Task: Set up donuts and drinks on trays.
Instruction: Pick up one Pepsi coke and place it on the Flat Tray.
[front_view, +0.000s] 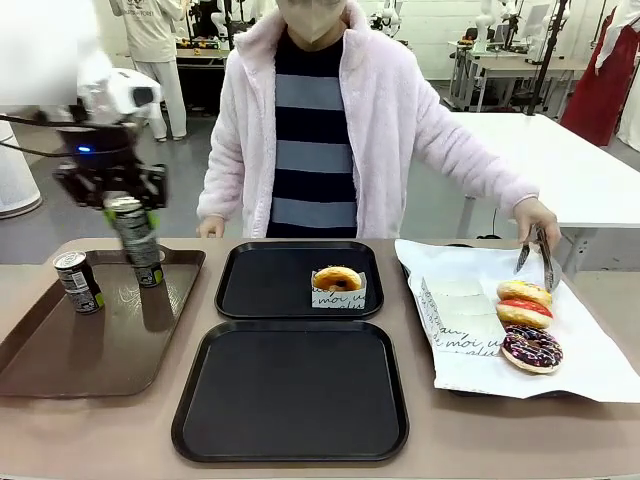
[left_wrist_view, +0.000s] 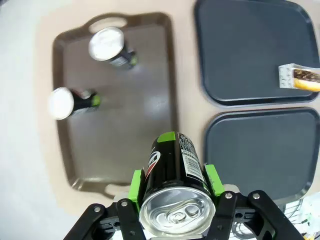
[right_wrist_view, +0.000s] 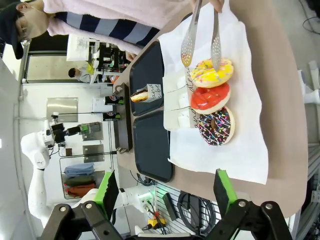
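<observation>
My left gripper (front_view: 124, 204) (left_wrist_view: 174, 181) is shut on a dark drink can (front_view: 133, 232) (left_wrist_view: 176, 190), tilted in the air above the brown tray (front_view: 60, 350). Two more cans (front_view: 78, 281) (front_view: 152, 272) stand on that tray. The far black tray (front_view: 255, 285) carries a glazed donut in a paper sleeve (front_view: 338, 285); the near black tray (front_view: 290, 390) is bare. Yellow (front_view: 523, 292), red (front_view: 524, 313) and chocolate (front_view: 531, 348) donuts lie on white paper at the right. My right gripper (right_wrist_view: 166, 192) is open off the near side of the table.
A person in a pink jacket stands across the table, holding metal tongs (front_view: 535, 255) (right_wrist_view: 200, 35) over the yellow donut (right_wrist_view: 212, 72). Folded paper sleeves (front_view: 460, 315) lie on the white paper beside the donuts.
</observation>
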